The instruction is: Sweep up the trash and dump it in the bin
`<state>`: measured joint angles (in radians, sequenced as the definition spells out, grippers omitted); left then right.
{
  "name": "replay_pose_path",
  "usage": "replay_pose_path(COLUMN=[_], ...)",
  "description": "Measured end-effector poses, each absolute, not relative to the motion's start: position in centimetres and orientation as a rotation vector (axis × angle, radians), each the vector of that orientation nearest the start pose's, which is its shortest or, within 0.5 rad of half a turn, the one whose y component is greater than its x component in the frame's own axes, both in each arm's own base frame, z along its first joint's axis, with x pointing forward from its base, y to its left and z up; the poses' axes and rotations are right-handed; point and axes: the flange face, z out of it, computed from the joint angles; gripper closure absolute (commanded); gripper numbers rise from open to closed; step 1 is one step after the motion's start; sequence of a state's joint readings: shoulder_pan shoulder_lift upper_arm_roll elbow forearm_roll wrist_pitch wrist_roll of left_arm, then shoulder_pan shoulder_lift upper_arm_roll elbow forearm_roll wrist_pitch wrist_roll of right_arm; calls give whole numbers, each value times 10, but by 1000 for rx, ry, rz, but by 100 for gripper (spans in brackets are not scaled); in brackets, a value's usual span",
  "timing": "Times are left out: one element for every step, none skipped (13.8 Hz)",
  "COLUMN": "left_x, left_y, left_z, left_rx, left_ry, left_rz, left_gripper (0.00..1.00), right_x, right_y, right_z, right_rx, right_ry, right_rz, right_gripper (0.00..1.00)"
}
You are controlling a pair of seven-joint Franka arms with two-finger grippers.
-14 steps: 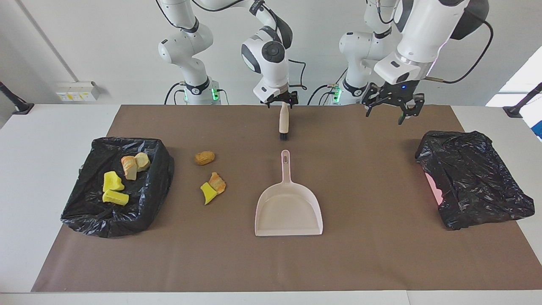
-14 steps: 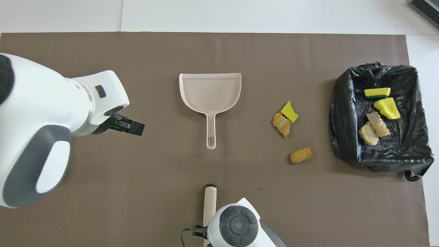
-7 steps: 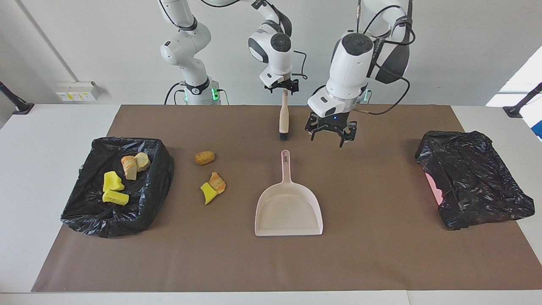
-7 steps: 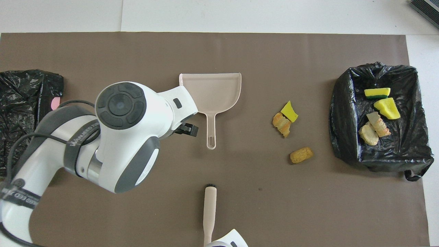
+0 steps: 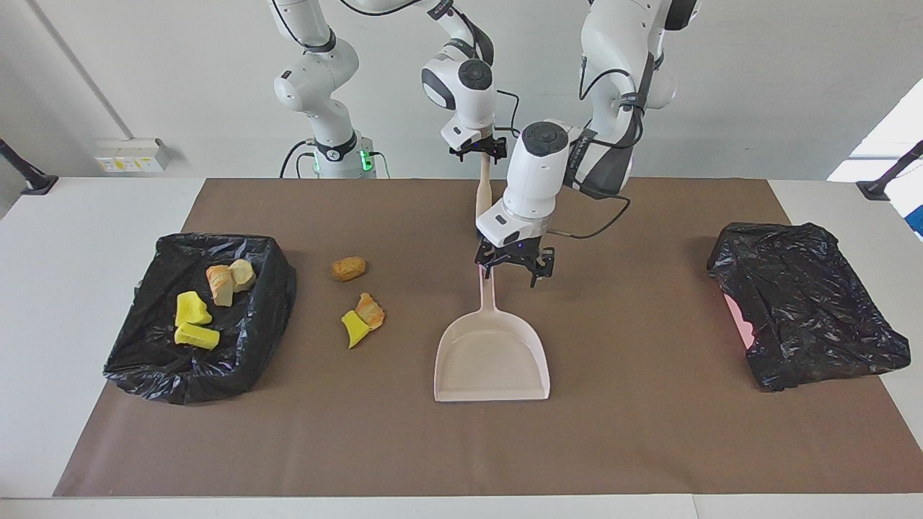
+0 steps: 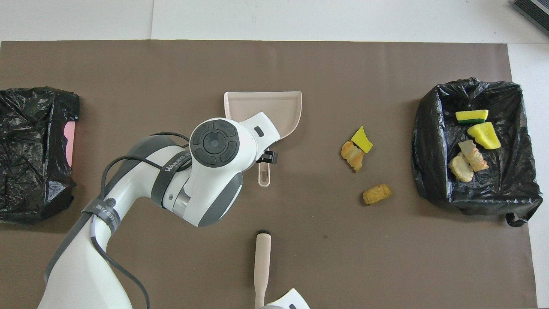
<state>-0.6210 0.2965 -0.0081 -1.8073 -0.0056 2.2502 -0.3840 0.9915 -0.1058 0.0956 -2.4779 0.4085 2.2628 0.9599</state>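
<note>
Fingers on the left gripper (image 5: 515,272) are spread apart, hanging right over the dustpan (image 5: 492,357) handle without closing on it. The right gripper (image 5: 479,153) is open at the top of the brush (image 5: 483,198), which hangs bristles down. Three bits of trash (image 5: 363,314) sit on the brown mat (image 5: 649,432) between the dustpan and the open bin (image 5: 249,360), and four more (image 5: 205,303) are inside it. Another black bag (image 5: 807,303) sits at the left arm's end.
</note>
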Motion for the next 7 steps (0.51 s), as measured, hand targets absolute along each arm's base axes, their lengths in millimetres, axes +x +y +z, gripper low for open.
replay_pose_path(left_x=[521, 521, 520, 519, 518, 518, 518], left_y=[-385, -389, -395, -402, -406, -408, -408], left_z=[388, 382, 375, 367, 360, 355, 353], left_rx=[-3192, -3196, -3202, -3206, -3207, -3207, -3207], left_ry=[370, 351, 332, 318, 311, 308, 306], left_rz=[-196, -195, -203, -203, -199, -196, -194], left_gripper=[0, 0, 0, 0, 0, 0, 0], right_x=[202, 203, 204, 204, 204, 205, 206], right_y=[405, 406, 406, 406, 406, 406, 407], right_z=[323, 323, 322, 322, 321, 321, 321], right_rx=[-3036, -3032, -3029, -3029, -3028, -3028, -3028], right_ry=[235, 238, 240, 241, 242, 243, 245], right_rz=[460, 452, 447, 446, 446, 446, 446], right_gripper=[37, 53, 75, 100, 100, 100, 100])
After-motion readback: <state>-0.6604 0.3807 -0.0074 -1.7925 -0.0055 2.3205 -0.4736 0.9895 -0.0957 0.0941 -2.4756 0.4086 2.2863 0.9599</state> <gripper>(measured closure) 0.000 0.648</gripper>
